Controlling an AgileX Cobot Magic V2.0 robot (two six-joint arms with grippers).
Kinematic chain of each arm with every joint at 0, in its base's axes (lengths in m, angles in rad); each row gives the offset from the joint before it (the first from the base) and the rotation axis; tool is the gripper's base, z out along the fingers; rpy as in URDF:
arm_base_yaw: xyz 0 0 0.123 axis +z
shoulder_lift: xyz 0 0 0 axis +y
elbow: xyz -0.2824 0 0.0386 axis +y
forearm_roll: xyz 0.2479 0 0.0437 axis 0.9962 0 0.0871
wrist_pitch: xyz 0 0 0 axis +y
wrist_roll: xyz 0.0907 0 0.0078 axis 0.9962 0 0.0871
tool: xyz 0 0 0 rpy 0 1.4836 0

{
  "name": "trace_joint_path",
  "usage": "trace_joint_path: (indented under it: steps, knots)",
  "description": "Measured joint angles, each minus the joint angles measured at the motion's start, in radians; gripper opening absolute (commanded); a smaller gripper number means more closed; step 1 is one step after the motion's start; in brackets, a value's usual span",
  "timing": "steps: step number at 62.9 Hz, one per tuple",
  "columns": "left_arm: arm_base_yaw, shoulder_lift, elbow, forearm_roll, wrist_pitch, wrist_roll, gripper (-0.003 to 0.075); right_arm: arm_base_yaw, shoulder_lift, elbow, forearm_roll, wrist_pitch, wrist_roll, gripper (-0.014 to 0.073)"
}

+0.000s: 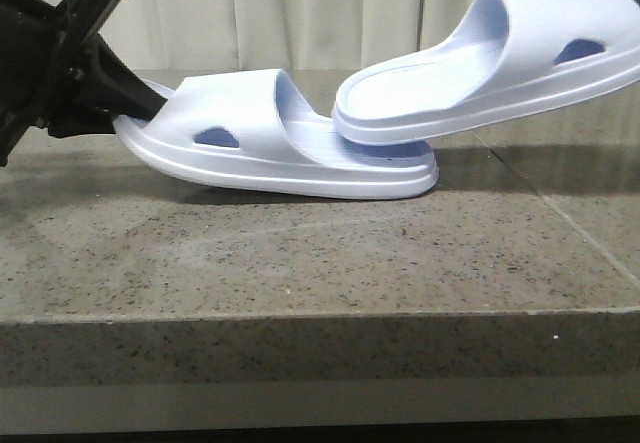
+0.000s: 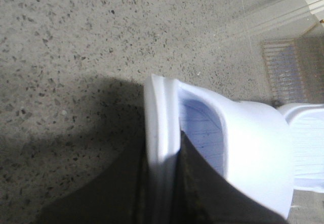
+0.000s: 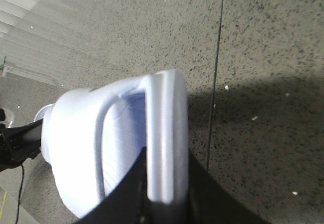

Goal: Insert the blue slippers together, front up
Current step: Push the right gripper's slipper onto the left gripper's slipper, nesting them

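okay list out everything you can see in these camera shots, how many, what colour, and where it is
blue slippers: two, pale lavender-blue. One has its heel on the table and its toe end lifted at the left. The other is raised at the right, its heel end over the first one's heel.
table: one, speckled grey stone, under both slippers.
curtain: one, cream, pleated, behind the table.
left claw: one, black, shut on the toe-end sole edge of the lower slipper.
right claw: one, black, shut on the toe-end sole edge of the raised slipper; out of the front view.
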Motion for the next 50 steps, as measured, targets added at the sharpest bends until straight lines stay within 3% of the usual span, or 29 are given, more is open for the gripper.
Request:
trace_joint_path:
  steps: [13, 35, 50]
  knots:
    - [0.000, 0.000, 0.000, 0.000, -0.002, 0.000, -0.0020, 0.170, 0.000, 0.041, 0.019, -0.147, 0.000, -0.0117]
    - [0.006, 0.010, 0.004, 0.017, -0.063, 0.008, -0.0020, 0.531, 0.091, 0.052, 0.184, -0.462, 0.000, -0.0117]
    - [0.016, 0.010, 0.004, 0.021, -0.090, 0.013, -0.0020, 0.636, 0.142, 0.046, 0.207, -0.628, 0.000, -0.0117]
